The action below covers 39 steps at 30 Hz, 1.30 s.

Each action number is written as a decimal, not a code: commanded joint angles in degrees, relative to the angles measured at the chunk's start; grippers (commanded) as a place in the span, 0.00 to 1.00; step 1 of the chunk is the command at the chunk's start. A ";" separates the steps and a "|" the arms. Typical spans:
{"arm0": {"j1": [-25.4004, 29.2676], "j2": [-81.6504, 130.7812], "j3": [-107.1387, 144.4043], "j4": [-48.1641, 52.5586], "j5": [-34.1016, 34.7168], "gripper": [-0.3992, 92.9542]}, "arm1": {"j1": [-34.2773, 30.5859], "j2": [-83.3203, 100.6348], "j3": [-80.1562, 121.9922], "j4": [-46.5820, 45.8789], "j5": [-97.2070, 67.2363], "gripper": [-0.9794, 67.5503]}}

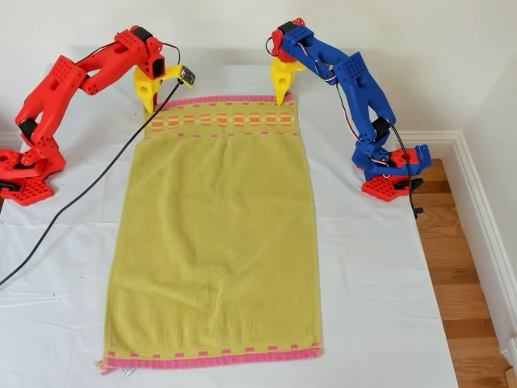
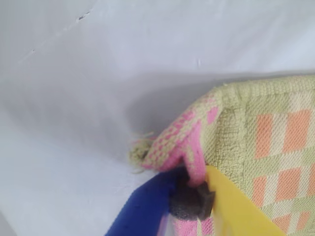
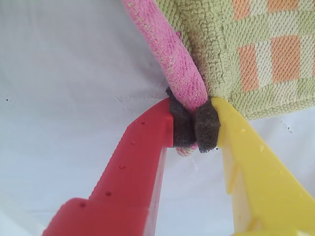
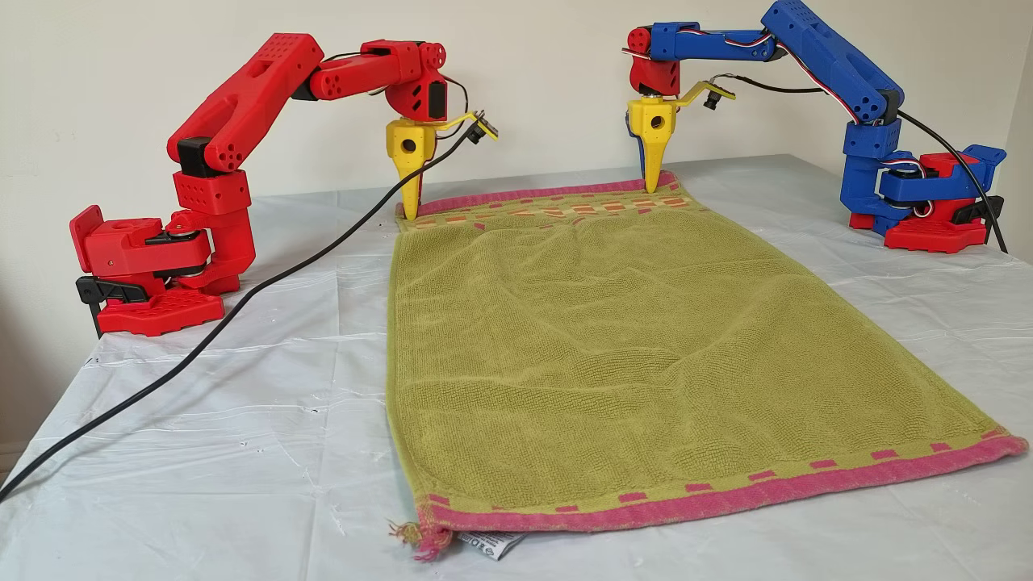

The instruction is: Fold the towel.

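Observation:
The yellow-green towel (image 1: 218, 234) (image 4: 613, 339) lies flat and lengthwise on the white sheet. Its far end carries the band of orange-and-pink rectangles, and its near pink border has a small white tag (image 4: 488, 545) at one corner. My first gripper (image 1: 282, 101) (image 4: 650, 187) (image 2: 192, 189), on the blue arm, is shut on the far corner at the exterior view's right; the pink hem (image 2: 182, 137) bunches at its pads. My second gripper (image 1: 149, 109) (image 4: 411, 214) (image 3: 194, 128), on the red arm, is shut on the far corner at the exterior view's left, pinching the pink hem (image 3: 167, 44).
A white sheet (image 1: 388, 307) covers the table. A black cable (image 1: 89, 190) runs from the red arm across the sheet toward the exterior view's left edge. The red base (image 1: 28, 174) and blue base (image 1: 392, 174) flank the towel. A wall stands behind; wooden floor (image 1: 464, 299) lies past the table's right edge.

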 commanded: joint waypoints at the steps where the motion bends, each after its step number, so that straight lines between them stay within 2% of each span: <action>1: -0.26 3.96 1.05 0.79 0.62 0.02 | -1.14 5.10 0.44 0.26 0.44 0.02; 10: 0.79 14.24 5.63 0.79 3.34 0.02 | -3.34 17.93 4.04 0.26 3.34 0.02; 18: 0.09 27.07 11.95 0.79 8.70 0.02 | -4.66 28.83 0.62 0.26 1.32 0.02; 23: 1.23 34.28 16.35 0.79 10.11 0.02 | -4.83 38.41 10.55 0.26 1.93 0.02; 32: 11.51 52.73 24.61 0.79 9.58 0.02 | -11.60 67.32 35.86 0.35 7.91 0.02; 36: 18.90 56.87 24.43 0.88 9.67 0.02 | -19.69 74.27 43.51 0.35 14.77 0.02; 39: 24.79 65.04 34.37 0.88 5.89 0.02 | -28.21 76.11 45.18 0.35 21.36 0.02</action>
